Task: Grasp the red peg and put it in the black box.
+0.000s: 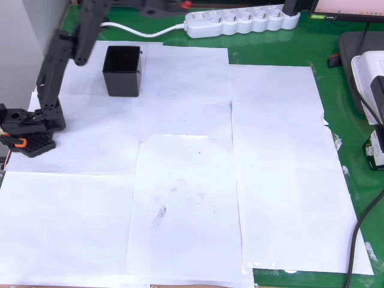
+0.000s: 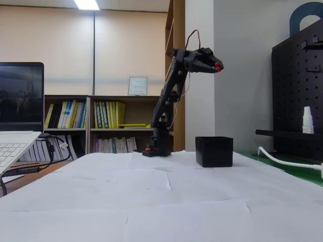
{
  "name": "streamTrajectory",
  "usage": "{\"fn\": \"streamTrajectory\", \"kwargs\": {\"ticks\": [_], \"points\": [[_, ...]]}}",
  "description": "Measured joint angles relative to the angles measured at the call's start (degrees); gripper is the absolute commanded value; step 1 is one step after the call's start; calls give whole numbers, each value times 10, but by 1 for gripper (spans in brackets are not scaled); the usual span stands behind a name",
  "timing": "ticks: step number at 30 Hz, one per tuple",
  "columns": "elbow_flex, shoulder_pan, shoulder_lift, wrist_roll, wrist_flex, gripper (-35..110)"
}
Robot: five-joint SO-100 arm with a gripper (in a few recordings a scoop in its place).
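The black box (image 1: 123,84) stands open-topped on the white paper at the upper left; in the fixed view the black box (image 2: 214,152) is right of the arm's base. My gripper (image 2: 216,65) is raised high, pointing right, roughly in line with the box and far above it. Its jaws look shut on a small red bit at the tip, the red peg (image 2: 218,65). In the overhead view the gripper (image 1: 180,6) lies along the top edge, with the red peg (image 1: 186,5) at its end. The box interior looks dark.
The arm's base (image 1: 27,132) sits at the left edge. White paper sheets (image 1: 180,180) cover a green mat (image 1: 336,90). A white power strip (image 1: 240,21) lies at the back, with cables and devices (image 1: 369,72) at the right. A laptop (image 2: 15,136) stands left.
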State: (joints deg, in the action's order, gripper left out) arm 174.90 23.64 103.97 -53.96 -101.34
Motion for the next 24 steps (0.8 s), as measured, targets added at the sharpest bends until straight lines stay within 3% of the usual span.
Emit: {"fn": "streamTrajectory", "kwargs": {"ticks": [10,24], "points": [[-373,87,-109,100,-2,0],[-677,192,-134,209,84,0]]}}
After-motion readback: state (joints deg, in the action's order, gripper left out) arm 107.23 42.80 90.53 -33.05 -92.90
